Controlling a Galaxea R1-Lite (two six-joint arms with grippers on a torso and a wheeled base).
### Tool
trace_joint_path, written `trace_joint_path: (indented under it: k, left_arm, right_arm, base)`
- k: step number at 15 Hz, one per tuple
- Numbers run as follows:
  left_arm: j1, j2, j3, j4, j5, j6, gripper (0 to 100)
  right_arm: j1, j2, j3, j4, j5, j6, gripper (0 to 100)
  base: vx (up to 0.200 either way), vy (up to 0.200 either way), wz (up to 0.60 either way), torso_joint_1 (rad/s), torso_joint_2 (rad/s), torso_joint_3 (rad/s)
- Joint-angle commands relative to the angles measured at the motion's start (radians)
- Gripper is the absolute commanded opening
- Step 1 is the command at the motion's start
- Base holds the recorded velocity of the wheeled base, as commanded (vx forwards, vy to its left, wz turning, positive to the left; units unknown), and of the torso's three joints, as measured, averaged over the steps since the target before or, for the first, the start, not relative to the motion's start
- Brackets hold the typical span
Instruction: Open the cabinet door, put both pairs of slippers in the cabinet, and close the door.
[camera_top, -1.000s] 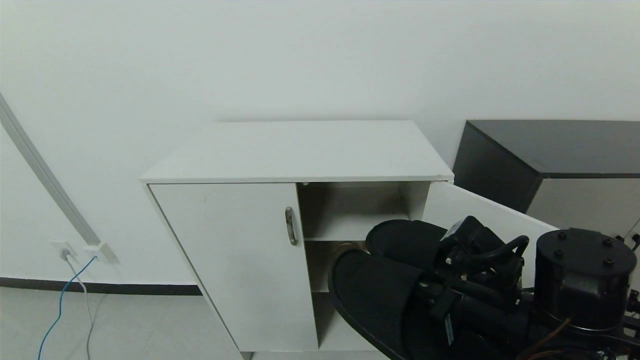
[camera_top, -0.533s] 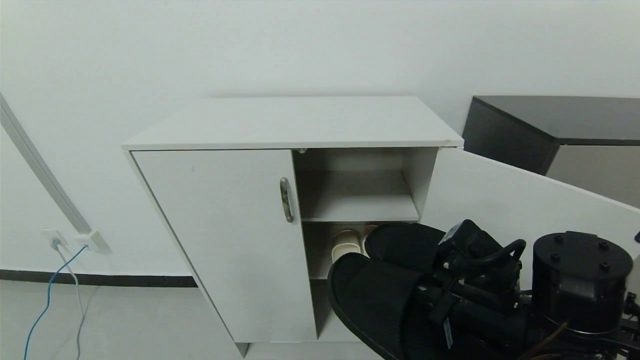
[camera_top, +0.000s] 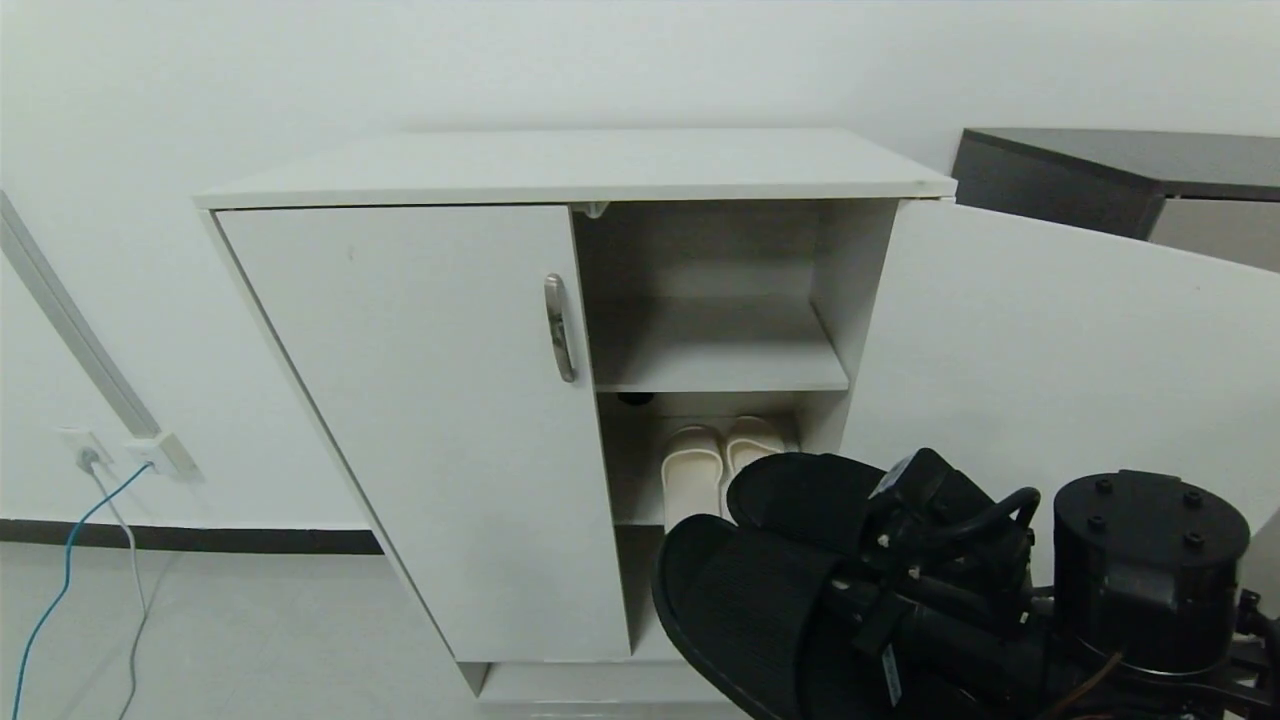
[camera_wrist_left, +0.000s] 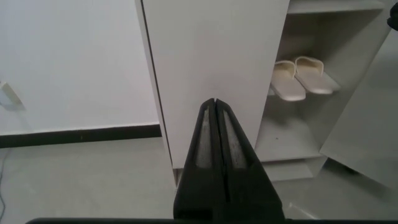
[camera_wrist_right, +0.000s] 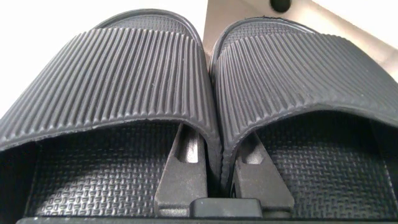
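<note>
While black slippers (camera_top: 760, 600) cloak right tool (camera_wrist_right: 214, 163) | cream slippers (camera_top: 712, 462) partly hidden behind

The cabinet (camera_top: 575, 165) stands against the wall (camera_top: 300, 70), its left door (camera_top: 420, 420) closed and its right door (camera_top: 1050, 340) swung out to the cabinet's right. In the open right half, one pair (camera_top: 720, 455) of slippers sits side by side on the middle shelf (camera_top: 635, 505), under the upper shelf (camera_top: 715, 360). Before that opening, the right gripper (camera_top: 880, 590) pinches together the adjoining sides of the other pair (camera_top: 770, 590). The left gripper (camera_wrist_left: 214, 124), fingers pressed together, hangs before the cabinet's left door. An outlet (camera_top: 85, 450) and cables (camera_top: 60, 590) lie left of the cabinet; a desk (camera_top: 1120, 165) stands to its right.
</note>
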Motion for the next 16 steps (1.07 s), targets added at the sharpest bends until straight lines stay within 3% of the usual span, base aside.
trace_joint_path:
  k: [1,3,9,12,16]
  left_arm:
    - [0.001,0.000,0.000,0.000,0.000,0.000,0]
    - [0.001,0.000,0.000,0.000,0.000,0.000,0]
    - [0.001,0.000,0.000,0.000,0.000,-0.006,0]
    - [0.001,0.000,0.000,0.000,0.000,-0.006,0]
    - [0.001,0.000,0.000,-0.002,0.014,-0.028,0]
  right_arm:
    - [0.002,0.003,0.000,-0.001,0.000,0.000,0]
    - [0.002,0.003,0.004,-0.001,0.002,0.000,0]
    - [0.003,0.003,0.006,-0.001,0.002,-0.003,0]
    - [0.003,0.005,0.007,-0.001,0.003,-0.006,0]
    - [0.003,0.014,0.007,-0.005,0.003,-0.006,0]
  base:
    - [0.000,0.000,0.00,-0.027,0.43,0.408]
    - [0.000,0.000,0.00,-0.005,0.32,0.325]
    - [0.000,0.000,0.00,0.000,0.00,0.000]
    - [0.000,0.200,0.00,0.001,0.12,0.092]
    - [0.000,0.000,0.00,0.002,0.02,0.010]
